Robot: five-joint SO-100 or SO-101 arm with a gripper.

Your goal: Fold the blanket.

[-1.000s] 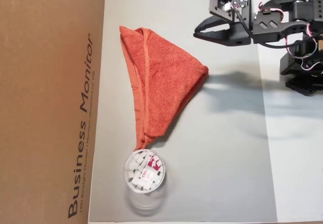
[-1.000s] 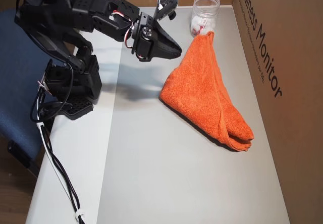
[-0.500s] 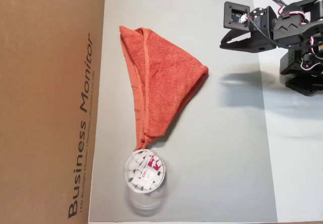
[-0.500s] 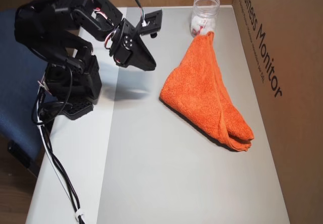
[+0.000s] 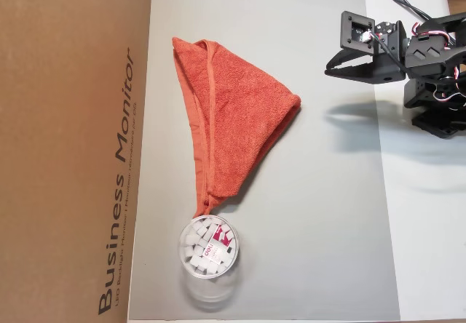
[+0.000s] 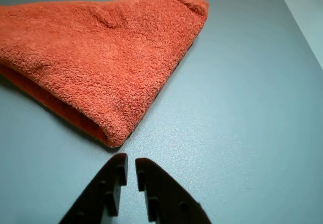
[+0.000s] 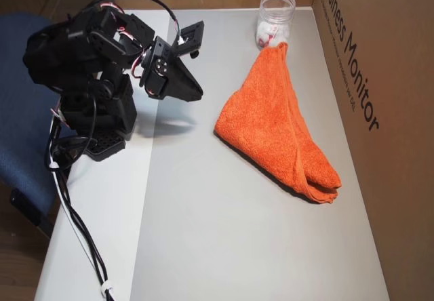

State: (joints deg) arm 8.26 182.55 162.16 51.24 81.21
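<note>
One orange-red blanket (image 5: 237, 123) lies folded into a rough triangle on the grey mat (image 5: 320, 221), and nothing holds it. In an overhead view its long hemmed edge runs down the left side beside the cardboard box (image 5: 73, 148), its narrow tail touches the rim of a clear plastic jar (image 5: 209, 246) filled with small white pieces, and its blunt corner points right toward the arm. In the other overhead view the blanket (image 7: 278, 125) spreads from the jar (image 7: 276, 17) at the top down to a doubled corner near the box (image 7: 380, 111).

The gripper (image 5: 329, 70) hangs above the mat's right part, well apart from the blanket, with the arm's base (image 7: 95, 121) on the white table strip beside the mat. In the wrist view the two black fingertips (image 6: 117, 168) stand almost together with only a thin slit between them, and the gripper (image 6: 130, 167) grasps nothing; the blanket's rounded folded corner (image 6: 111, 133) lies just ahead of the tips without touching them. A blue chair (image 7: 20, 145) stands beside the table.
</note>
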